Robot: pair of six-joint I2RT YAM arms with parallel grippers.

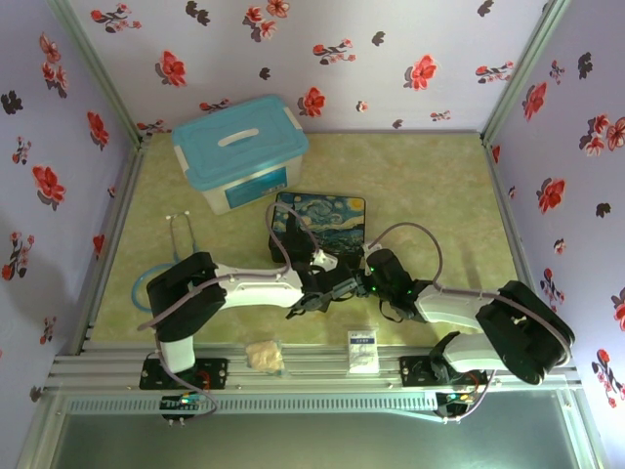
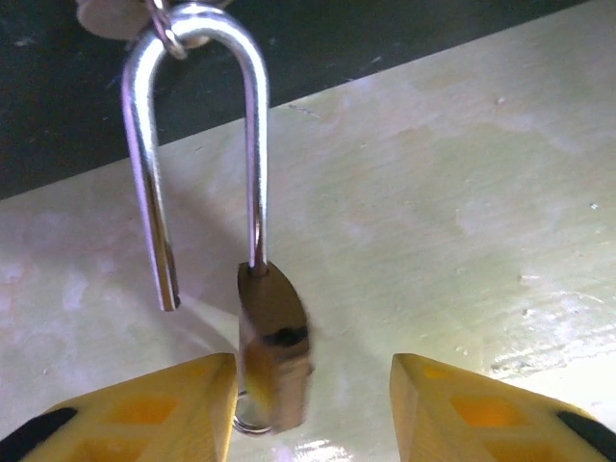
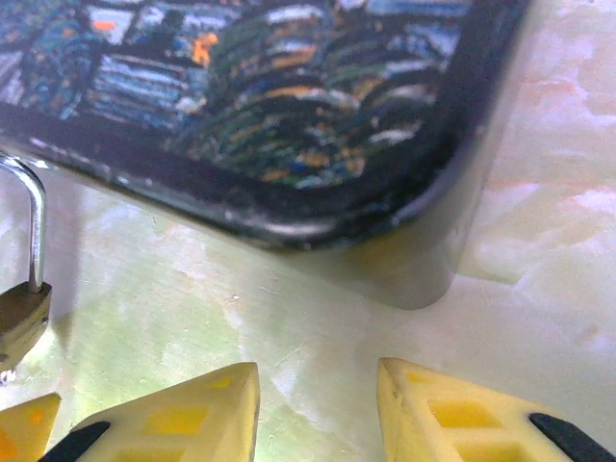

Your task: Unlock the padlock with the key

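The padlock (image 2: 274,337) hangs from the Starry Night box over the pale green table between my left gripper's yellow fingers (image 2: 183,404). Its brass body is blurred and rests close against the left finger, with a wide gap to the right finger. The silver shackle (image 2: 197,29) is sprung, one leg hanging free of the body. A small metal ring (image 2: 248,423) pokes out under the body; the key itself I cannot make out. My left gripper (image 2: 313,371) is open. My right gripper (image 3: 318,371) is open over bare table, with the padlock (image 3: 21,322) at its far left. Both grippers meet mid-table (image 1: 337,291).
The Starry Night box (image 1: 320,220) lies just beyond both grippers, its corner (image 3: 289,96) close ahead of the right one. A blue-lidded bin (image 1: 239,151) stands at the back left. A teal tube (image 1: 181,244) lies left, a small white box (image 1: 362,350) and a beige lump (image 1: 264,355) at the front edge.
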